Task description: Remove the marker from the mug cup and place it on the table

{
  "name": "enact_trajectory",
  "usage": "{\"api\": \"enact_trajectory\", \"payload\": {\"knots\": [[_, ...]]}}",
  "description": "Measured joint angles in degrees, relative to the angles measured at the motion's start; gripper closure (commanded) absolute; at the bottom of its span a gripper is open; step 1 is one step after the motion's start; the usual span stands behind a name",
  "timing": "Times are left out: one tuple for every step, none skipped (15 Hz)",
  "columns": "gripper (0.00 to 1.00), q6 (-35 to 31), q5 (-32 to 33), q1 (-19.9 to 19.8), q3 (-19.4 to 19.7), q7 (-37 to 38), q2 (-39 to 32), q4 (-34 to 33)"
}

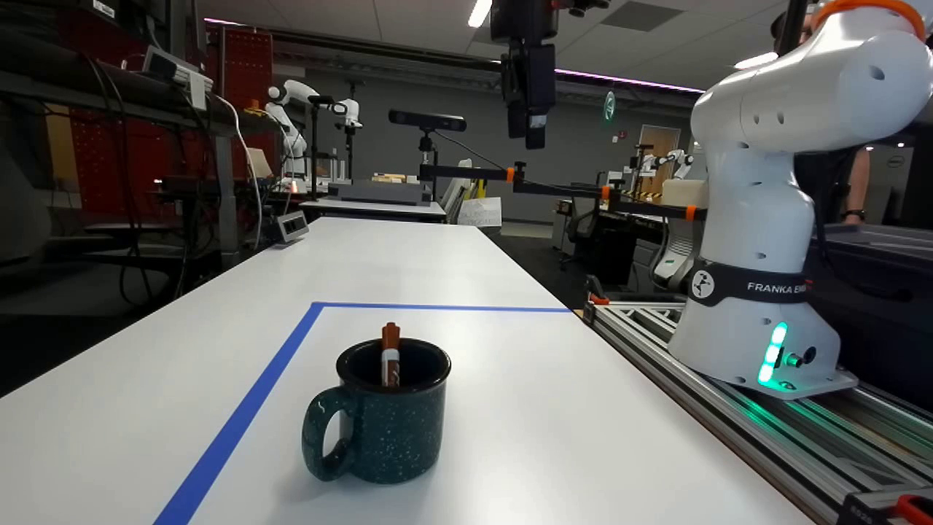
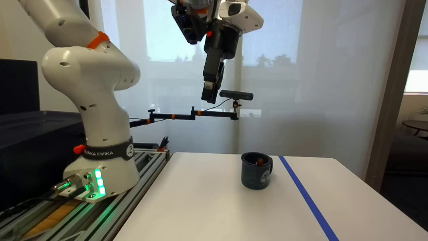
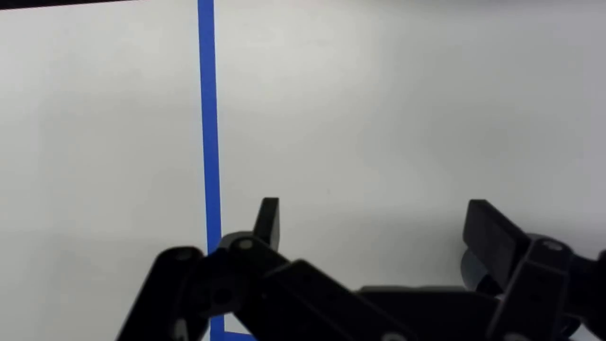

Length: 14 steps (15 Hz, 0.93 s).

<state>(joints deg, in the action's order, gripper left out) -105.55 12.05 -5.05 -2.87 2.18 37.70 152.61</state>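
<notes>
Okay, nearest in an exterior view: mug cup (image 1: 399, 434), dark teal with pale speckles, upright on the table (image 1: 568, 408), thick loop handle pointing at the blue tape (image 1: 251, 399). Marker (image 1: 391, 357) is inside it, near upright, orange-red cap end up and poking above the rim, white band under the cap, lower end hidden by the mug wall. In an exterior view I get a pale printed mark (image 2: 265, 176) on the mug's side and only the marker's cap end. Mug sits near the long tape line, on the robot's side of it.

Higher and farther back, my gripper (image 3: 374, 203) hangs over the table, well apart from mug and marker in both exterior views. In the wrist view I see its fingers (image 3: 494, 239) spread wide, bare white table between the tips, tape off to one side. My white arm (image 1: 762, 211) stands on a metal rail frame (image 1: 656, 366) beside the table, base light (image 1: 773, 354) green.

Past that, black camera (image 1: 426, 120) on a jointed boom (image 1: 466, 173). Farthest: another robot arm (image 1: 291, 138), a red perforated panel (image 1: 246, 80), grey wall (image 1: 466, 91).
</notes>
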Motion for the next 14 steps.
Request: {"api": "enact_trajectory", "payload": {"knots": [[0.00, 0.0, 0.0, 0.0, 0.0, 0.0, -0.1, 0.0], [0.00, 0.0, 0.0, 0.0, 0.0, 0.0, -0.1, 0.0], [0.00, 0.0, 0.0, 0.0, 0.0, 0.0, -0.2, 0.0], [0.00, 0.0, 0.0, 0.0, 0.0, 0.0, -0.2, 0.0], [0.00, 0.0, 0.0, 0.0, 0.0, 0.0, -0.3, 0.0], [0.00, 0.0, 0.0, 0.0, 0.0, 0.0, -0.3, 0.0], [0.00, 0.0, 0.0, 0.0, 0.0, 0.0, -0.3, 0.0], [0.00, 0.0, 0.0, 0.0, 0.0, 0.0, -0.3, 0.0], [0.00, 0.0, 0.0, 0.0, 0.0, 0.0, -0.3, 0.0], [0.00, -0.2, 0.1, 0.0, 0.0, -0.3, -0.4, 0.0], [0.00, -1.0, 0.6, 0.3, 0.4, -1.7, -1.2, -0.1], [0.00, -1.5, 0.9, 0.4, 0.7, -2.6, -2.4, -0.3], [0.00, -1.6, 0.8, 0.4, 1.0, -2.6, -3.5, -0.5], [0.00, -1.7, 0.8, 0.5, 1.2, -2.6, -4.1, -0.6]]}}
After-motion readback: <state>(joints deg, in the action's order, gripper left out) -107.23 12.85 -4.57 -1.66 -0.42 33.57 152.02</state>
